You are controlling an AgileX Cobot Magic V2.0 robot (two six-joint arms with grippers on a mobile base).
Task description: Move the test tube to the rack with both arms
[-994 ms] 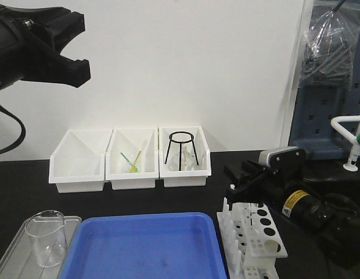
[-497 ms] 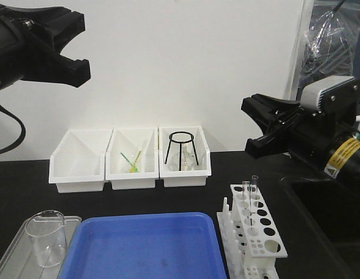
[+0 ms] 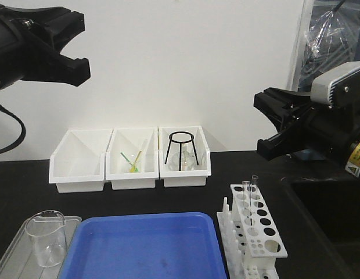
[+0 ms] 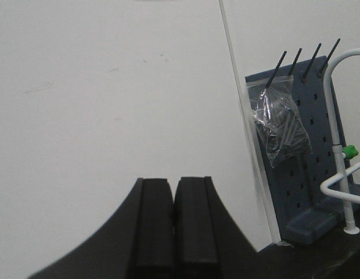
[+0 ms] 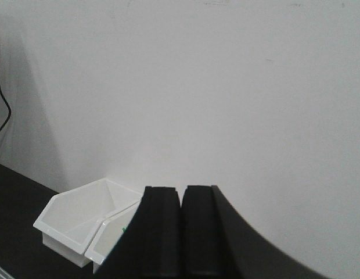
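Two clear test tubes (image 3: 246, 199) stand upright side by side in holes of the white rack (image 3: 262, 237), at the table's front right. My right gripper (image 3: 263, 125) hangs above and to the right of the rack, well apart from the tubes. The right wrist view shows this gripper (image 5: 181, 195) shut with nothing in it. High at the upper left, far from the table, is my left gripper (image 3: 81, 49). In the left wrist view that gripper (image 4: 173, 186) is also shut and empty, facing the white wall.
Three white bins (image 3: 132, 158) line the back; the right one holds a black wire tripod (image 3: 180, 150). A blue tray (image 3: 145, 247) lies at the front, with a clear beaker (image 3: 46, 237) on a grey tray at its left. A blue pegboard (image 4: 296, 151) stands at the right.
My right gripper has risen from the rack and drawn back up to the right, leaving the tubes standing in the rack. The left arm has not moved.
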